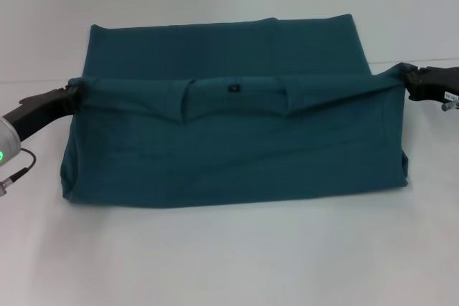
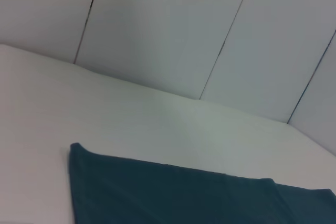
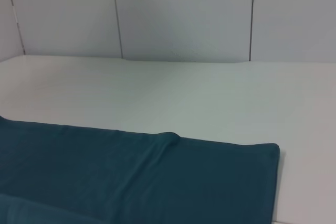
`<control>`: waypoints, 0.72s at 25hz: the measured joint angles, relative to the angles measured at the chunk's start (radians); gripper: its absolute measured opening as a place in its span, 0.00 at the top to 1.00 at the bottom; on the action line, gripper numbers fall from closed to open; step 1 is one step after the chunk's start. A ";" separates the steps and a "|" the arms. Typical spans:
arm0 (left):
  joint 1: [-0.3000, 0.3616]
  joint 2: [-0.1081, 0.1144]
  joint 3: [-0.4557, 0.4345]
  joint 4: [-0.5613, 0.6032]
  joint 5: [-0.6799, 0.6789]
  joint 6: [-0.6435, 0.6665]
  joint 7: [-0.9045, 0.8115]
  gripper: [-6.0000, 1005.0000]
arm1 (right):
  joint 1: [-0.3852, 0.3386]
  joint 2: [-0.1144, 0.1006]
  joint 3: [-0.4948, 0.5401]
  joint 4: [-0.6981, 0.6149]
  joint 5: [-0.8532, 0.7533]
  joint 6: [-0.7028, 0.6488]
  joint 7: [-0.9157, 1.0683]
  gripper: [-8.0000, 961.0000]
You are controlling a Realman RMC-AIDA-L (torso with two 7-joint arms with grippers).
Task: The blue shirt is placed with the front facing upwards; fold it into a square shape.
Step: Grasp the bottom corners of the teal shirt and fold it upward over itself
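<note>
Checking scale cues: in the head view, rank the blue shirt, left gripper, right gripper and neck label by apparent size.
1. blue shirt
2. left gripper and right gripper: alike, both cropped, unranked
3. neck label

No legible text — not even on the neck label (image 1: 234, 89).

Plain teal-blue shirt (image 1: 237, 155), white table (image 1: 229, 256)

The blue shirt (image 3: 157, 182) is held up by both grippers and drapes onto the white desk (image 3: 210, 98). One rounded corner of the cloth is near the desk's edge, and a soft fold runs across the fabric. Behind the desk stands a pale panelled wall (image 3: 184, 14).
</note>
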 joint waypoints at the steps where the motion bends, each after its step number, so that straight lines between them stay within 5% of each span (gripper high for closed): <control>1: -0.002 -0.003 0.000 0.000 0.000 -0.012 0.000 0.93 | 0.001 0.004 0.000 0.000 0.007 0.008 -0.006 0.92; 14: -0.022 -0.038 0.015 0.009 -0.014 -0.103 -0.007 0.75 | 0.016 0.035 -0.070 -0.001 0.052 0.135 -0.024 0.84; 18: -0.018 -0.038 0.014 0.008 -0.058 -0.140 -0.007 0.66 | 0.016 0.042 -0.076 -0.004 0.062 0.151 -0.020 0.73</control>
